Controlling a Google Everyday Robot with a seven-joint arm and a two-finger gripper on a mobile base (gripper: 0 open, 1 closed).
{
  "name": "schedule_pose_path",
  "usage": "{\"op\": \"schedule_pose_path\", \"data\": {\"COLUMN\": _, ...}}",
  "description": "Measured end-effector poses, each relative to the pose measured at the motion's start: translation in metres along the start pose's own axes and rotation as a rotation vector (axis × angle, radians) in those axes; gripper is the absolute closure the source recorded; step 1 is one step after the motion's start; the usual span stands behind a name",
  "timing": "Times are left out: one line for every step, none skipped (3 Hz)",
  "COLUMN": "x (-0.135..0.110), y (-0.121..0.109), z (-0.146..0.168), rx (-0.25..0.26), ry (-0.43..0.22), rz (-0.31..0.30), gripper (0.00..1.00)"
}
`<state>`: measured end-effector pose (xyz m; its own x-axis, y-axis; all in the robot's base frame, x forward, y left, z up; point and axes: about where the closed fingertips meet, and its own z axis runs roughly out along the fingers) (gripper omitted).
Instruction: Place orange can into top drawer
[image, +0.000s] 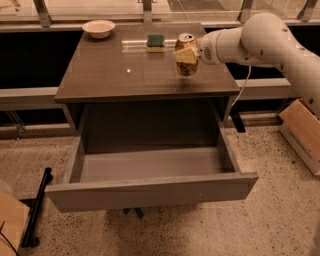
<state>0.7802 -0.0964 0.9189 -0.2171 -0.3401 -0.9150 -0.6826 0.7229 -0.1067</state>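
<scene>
The orange can (187, 67) stands upright in my gripper (184, 55), over the right side of the grey table (115, 75), with a small shadow on the tabletop under it. The tan fingers (185, 54) are shut around the can's upper half, and its silver top shows above them. The white arm reaches in from the right. The top drawer (150, 190) is pulled wide open below the table's front edge. Its light grey inside holds nothing.
A white bowl (98, 27) sits at the table's back left. A green-and-yellow sponge (155, 42) lies at the back, just left of the can. A cardboard box (302, 130) stands on the floor at right. A black stand (37, 207) lies at lower left.
</scene>
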Motion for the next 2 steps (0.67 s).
{"op": "schedule_pose_path", "data": {"x": -0.007, "y": 0.038, "z": -0.043, "rx": -0.011, "ry": -0.02, "rz": -0.004, "gripper": 1.0}}
{"op": "schedule_pose_path", "data": {"x": 0.011, "y": 0.094, "z": -0.065, "rx": -0.068, "ry": -0.019, "rz": -0.011, "gripper": 1.0}}
